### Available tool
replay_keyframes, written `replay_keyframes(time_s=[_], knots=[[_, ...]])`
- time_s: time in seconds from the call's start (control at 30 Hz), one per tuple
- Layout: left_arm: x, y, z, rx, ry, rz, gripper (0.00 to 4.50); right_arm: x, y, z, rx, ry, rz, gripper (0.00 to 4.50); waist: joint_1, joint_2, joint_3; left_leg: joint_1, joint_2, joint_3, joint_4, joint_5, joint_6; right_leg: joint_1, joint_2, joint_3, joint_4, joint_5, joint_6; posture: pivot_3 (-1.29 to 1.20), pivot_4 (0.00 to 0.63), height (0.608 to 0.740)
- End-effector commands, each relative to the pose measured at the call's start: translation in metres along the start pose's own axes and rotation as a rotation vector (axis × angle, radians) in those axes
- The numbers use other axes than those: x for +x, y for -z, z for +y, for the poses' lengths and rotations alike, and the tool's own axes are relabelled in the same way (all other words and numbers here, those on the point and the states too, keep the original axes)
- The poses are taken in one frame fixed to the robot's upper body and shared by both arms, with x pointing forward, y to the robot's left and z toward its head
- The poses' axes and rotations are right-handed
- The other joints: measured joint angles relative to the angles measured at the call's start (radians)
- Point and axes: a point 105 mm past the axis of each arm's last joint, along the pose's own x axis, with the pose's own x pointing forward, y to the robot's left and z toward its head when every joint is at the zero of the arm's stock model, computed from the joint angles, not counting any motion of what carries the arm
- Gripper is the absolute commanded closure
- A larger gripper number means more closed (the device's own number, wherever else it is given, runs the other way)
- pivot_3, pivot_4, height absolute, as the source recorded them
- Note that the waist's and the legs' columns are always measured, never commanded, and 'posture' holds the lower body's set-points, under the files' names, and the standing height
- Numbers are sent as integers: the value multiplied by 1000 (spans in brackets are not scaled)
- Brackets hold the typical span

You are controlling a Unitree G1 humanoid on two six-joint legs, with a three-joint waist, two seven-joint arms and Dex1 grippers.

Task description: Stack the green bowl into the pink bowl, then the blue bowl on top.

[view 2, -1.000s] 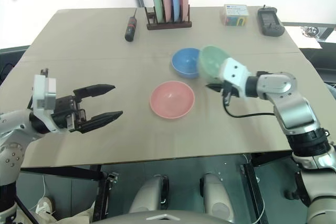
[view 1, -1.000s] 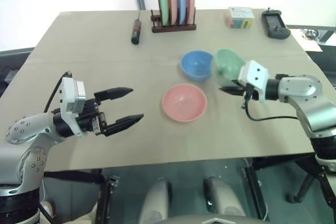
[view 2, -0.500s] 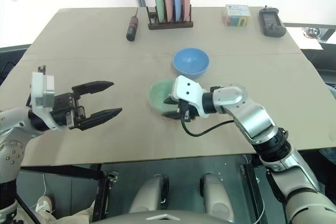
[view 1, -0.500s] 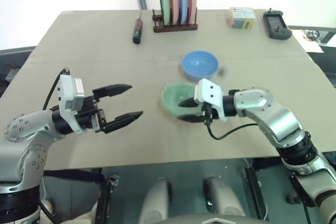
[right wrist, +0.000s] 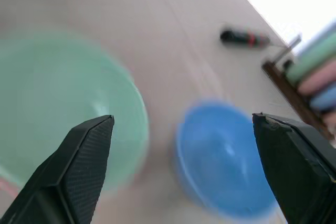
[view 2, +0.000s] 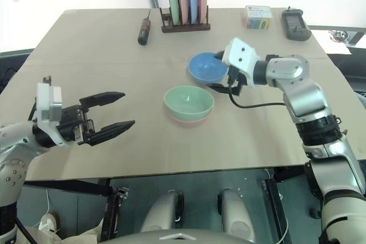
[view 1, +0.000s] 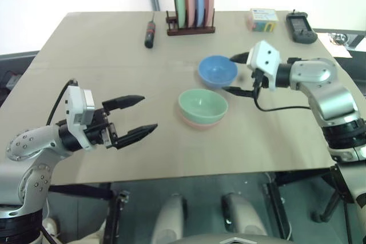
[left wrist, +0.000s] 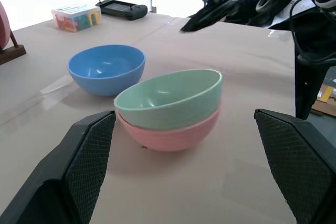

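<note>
Step 1 done: green bowl sits nested in pink bowl, only pink rim showing beneath. Step in hand: pickup of blue bowl, which rests on table just beyond the stack, apart from it.

R gripper: fingers spread wide, empty, just beside blue bowl's near-right rim, one finger above rim level, one lower by the wall; no contact seen.

L gripper: fingers apart, empty, well clear of stack, pointing toward it.

Next move, as judged: bring R fingers astride blue rim, close, lift, carry over green bowl, lower and release centred; watch for nudging the stack
</note>
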Motion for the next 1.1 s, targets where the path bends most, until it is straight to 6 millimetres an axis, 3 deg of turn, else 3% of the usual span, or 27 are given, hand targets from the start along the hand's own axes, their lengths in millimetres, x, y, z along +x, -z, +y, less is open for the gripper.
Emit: replay_keyframes(time_s=[0.03, 0.27, 0.37, 0.4, 0.43, 0.5, 0.53, 0.6, 0.63, 0.7, 0.93, 1.0, 1.03, 1.1], knots=[[-2, -12, -7, 45, -3, -12, 0, 19, 6, -15, -140, 26, 19, 78, -8, 0, 1, 0, 0, 0, 0, 0, 0, -1, 0, 0, 0, 0, 0, 0, 150, 740], [-12, -17, -16, 48, -55, 3, 0, 56, 18, -6, -235, -3, 47, 78, -21, 0, 1, -1, 0, -1, -2, 0, 0, -2, 0, 0, 0, 2, 3, 0, 150, 740], [-17, -17, -19, 42, -80, 11, 0, 63, 20, -5, -236, -5, 50, 876, -17, 0, 1, -1, 0, -1, -2, 0, 0, -1, 0, 0, 0, 2, 3, 0, 150, 740], [-19, -16, -20, 41, -86, 13, 0, 64, 20, -5, -234, -4, 49, 876, -18, 0, 1, -1, 0, -1, -2, 0, 0, -1, 0, 0, 0, 1, 1, 0, 150, 740], [-21, -16, -21, 40, -94, 16, 0, 65, 20, -4, -241, -11, 49, 1622, -19, 0, 1, -1, 0, -1, -2, 0, 0, -1, 0, 0, 0, 0, 0, 0, 150, 740], [-26, -16, -23, 39, -110, 20, 0, 66, 20, -4, -250, -17, 45, 2401, -19, 0, 1, -1, -1, -1, -2, 0, 0, -1, -1, 0, 0, 0, 0, 0, 150, 740], [-28, -15, -25, 42, -115, 23, 0, 65, 20, -3, -256, -25, 49, 2526, -20, 0, 1, -1, -1, -1, -2, 0, 0, -1, -1, 0, 0, 0, 0, 0, 150, 740], [-30, -15, -28, 38, -121, 19, 0, 65, 20, -5, -250, -23, 48, 3517, -20, 0, 1, -1, 0, -1, -2, 0, 0, -1, 0, 0, 0, 0, 0, 0, 150, 740], [-30, -15, -29, 37, -123, 19, 0, 65, 21, -6, -250, -21, 50, 3672, -20, 0, 1, -1, 0, -1, -2, 0, 0, -1, 0, 0, 0, 0, 0, 0, 150, 740], [-30, -13, -31, 36, -123, 19, 0, 63, 21, -8, -256, -15, 52, 4409, -20, 0, 1, -1, 0, -1, -2, 0, 0, -1, 0, 0, 0, 0, 0, 0, 150, 740], [-28, -7, -28, 22, -120, 6, 0, 46, 6, -21, -246, -10, -19, 4409, -19, 1, 2, -1, 0, -1, -2, 0, 0, -1, 0, 0, 0, 0, 0, 0, 150, 740], [-27, -6, -28, 18, -114, 2, 0, 32, -11, -23, -198, -52, -109, 4409, -19, 1, 2, -1, 0, -1, -2, 0, 0, -1, 0, 0, 0, 0, 0, 0, 150, 740], [-26, -5, -26, 15, -109, 0, 0, 14, -32, -21, -131, -104, -192, 4409, -17, 1, 2, -1, 0, -1, -2, 0, 0, -1, 0, 0, 0, 0, 0, 0, 150, 740], [-25, -4, -24, 12, -104, -3, 0, -13, -64, -1, -68, -235, -306, 4409, -9, 3, 3, -1, 0, -2, -2, 0, 0, -1, -1, 0, 1, 2, 3, 0, 150, 740]])
